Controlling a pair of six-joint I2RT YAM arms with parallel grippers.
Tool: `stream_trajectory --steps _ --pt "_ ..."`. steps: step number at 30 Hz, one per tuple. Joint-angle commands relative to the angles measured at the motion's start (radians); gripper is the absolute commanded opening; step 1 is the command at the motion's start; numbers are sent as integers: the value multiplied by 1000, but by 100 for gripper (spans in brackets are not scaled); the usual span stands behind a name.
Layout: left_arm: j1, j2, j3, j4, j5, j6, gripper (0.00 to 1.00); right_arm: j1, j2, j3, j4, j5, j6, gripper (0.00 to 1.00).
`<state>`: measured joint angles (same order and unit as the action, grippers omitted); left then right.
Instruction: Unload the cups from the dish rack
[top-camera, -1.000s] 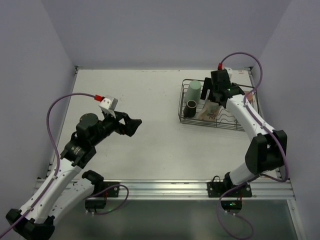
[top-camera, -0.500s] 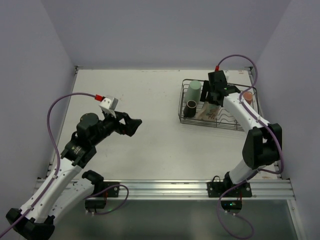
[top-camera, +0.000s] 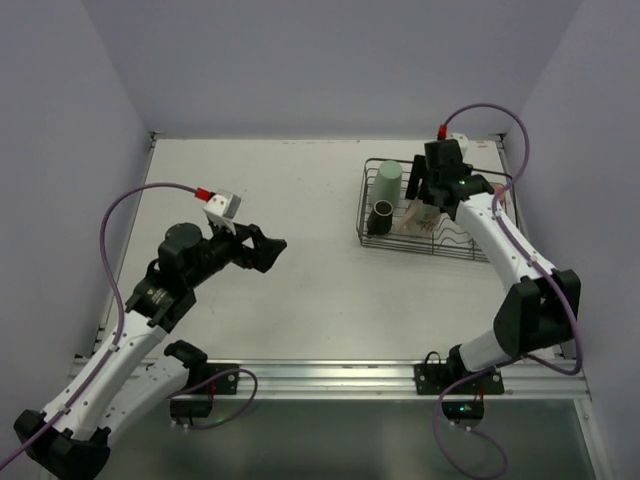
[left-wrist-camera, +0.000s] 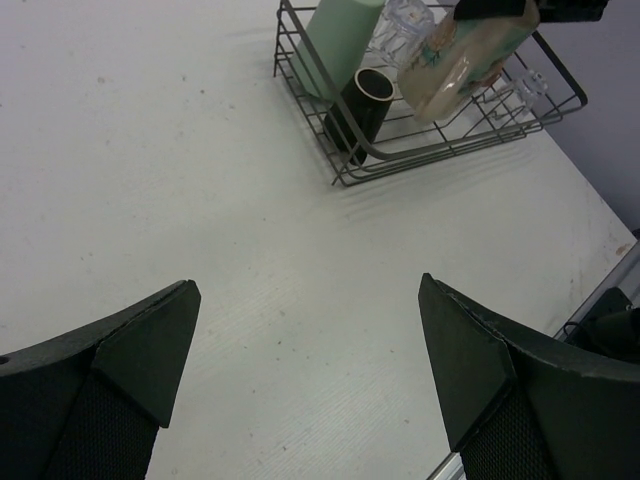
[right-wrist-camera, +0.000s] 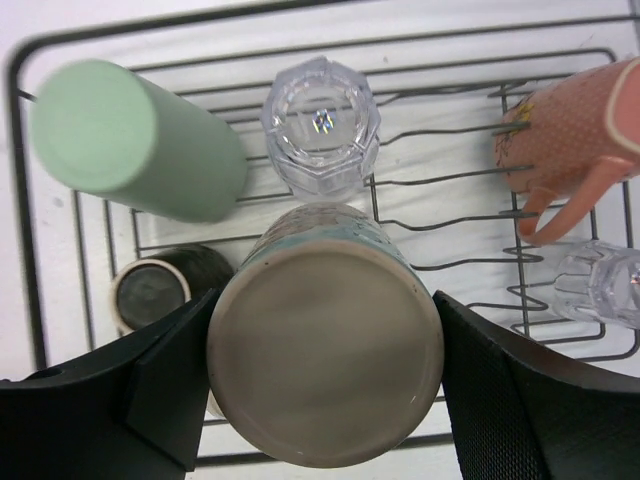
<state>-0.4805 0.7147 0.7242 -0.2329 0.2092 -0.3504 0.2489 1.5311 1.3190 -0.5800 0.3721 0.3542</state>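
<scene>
My left claw (top-camera: 271, 249) hangs wide open over the table (top-camera: 300, 180), left of centre in the overhead view. At the upper right, my right claw (right-wrist-camera: 325, 300) is clamped on the beige cup (right-wrist-camera: 325, 365) in the rack (right-wrist-camera: 450, 225). The dark cup (right-wrist-camera: 150, 290) and green cup (right-wrist-camera: 130, 140) sit to its left, and the pink mug (right-wrist-camera: 570, 130) to its right.

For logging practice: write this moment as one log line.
right hand: straddling beige cup in dish rack, grip unclear | left hand: open, above table
</scene>
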Motion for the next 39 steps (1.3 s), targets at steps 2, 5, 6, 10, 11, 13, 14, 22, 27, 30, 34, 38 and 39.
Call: stream_trajectory --steps 2,5,6,10,11,13,14,22,27,30,34,38,39 --pt "-4 35 17 55 71 -36 98 6 -199 34 134 -16 -15 40" --pt "-4 64 29 96 143 -88 96 6 -271 19 160 -57 -11 38" --pt "-4 71 34 109 177 -122 95 4 -302 5 178 -68 -5 38" --pt "-4 120 32 230 271 -249 92 -7 -376 -47 241 -206 58 35" --pt "-4 129 27 318 285 -281 91 -7 -391 -66 265 -252 80 34" --pt "-4 152 -6 418 326 -404 91 -7 -440 -130 370 -425 156 35" --pt "-6 161 -20 526 337 -445 91 -7 -457 -180 412 -477 219 35" --pt "-43 319 -60 808 322 -690 88 -8 -569 -371 804 -781 485 35" --pt "-59 402 -2 863 291 -702 86 -7 -603 -454 926 -855 577 35" --pt "-78 456 32 882 288 -713 82 -7 -614 -503 996 -889 627 35" --pt "-99 497 52 892 269 -714 81 -7 -626 -534 1019 -891 649 34" --pt "-109 522 55 954 265 -722 72 -7 -618 -564 1062 -920 681 33" --pt "-110 526 55 968 265 -725 70 -7 -618 -570 1071 -932 687 33"
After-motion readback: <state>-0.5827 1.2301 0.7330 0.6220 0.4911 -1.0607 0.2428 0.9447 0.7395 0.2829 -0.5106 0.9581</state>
